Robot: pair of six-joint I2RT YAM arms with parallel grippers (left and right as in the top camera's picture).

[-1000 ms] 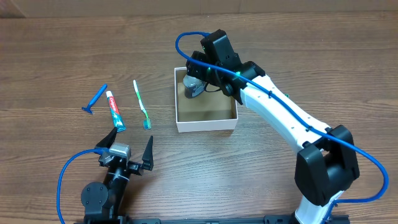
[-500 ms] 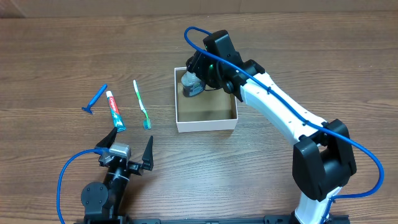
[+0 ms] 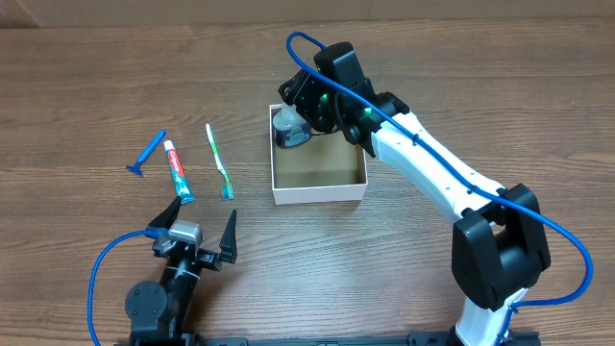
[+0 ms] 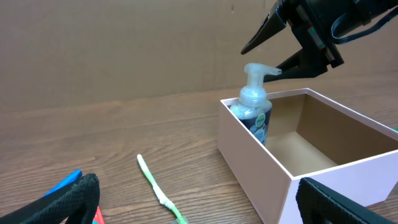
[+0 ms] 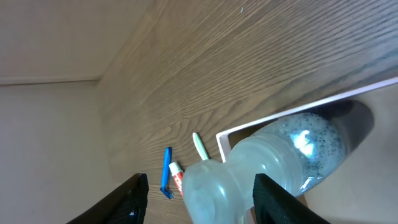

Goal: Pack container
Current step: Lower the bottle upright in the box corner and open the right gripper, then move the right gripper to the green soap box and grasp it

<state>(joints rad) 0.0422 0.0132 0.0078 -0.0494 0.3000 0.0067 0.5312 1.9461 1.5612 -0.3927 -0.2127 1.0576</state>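
The container (image 3: pixel 317 192) is a square white box with a brown inside, at mid-table; it also shows in the left wrist view (image 4: pixel 249 155). A clear soap pump bottle (image 3: pixel 288 127) stands upright in its back left corner, as both the left wrist view (image 4: pixel 254 109) and the right wrist view (image 5: pixel 298 149) show. My right gripper (image 3: pixel 300 101) is open just above the pump head, its fingers either side with gaps (image 5: pixel 202 199). My left gripper (image 3: pixel 197 226) is open and empty near the front edge (image 4: pixel 193 205).
A green-and-white toothbrush (image 3: pixel 219 161), a toothpaste tube (image 3: pixel 178 171) and a blue razor (image 3: pixel 147 154) lie on the wood table left of the container, ahead of my left gripper.
The soap bottle went from tilted in my right gripper to standing upright in the container's back left corner. The right gripper has opened. The left arm has not moved.
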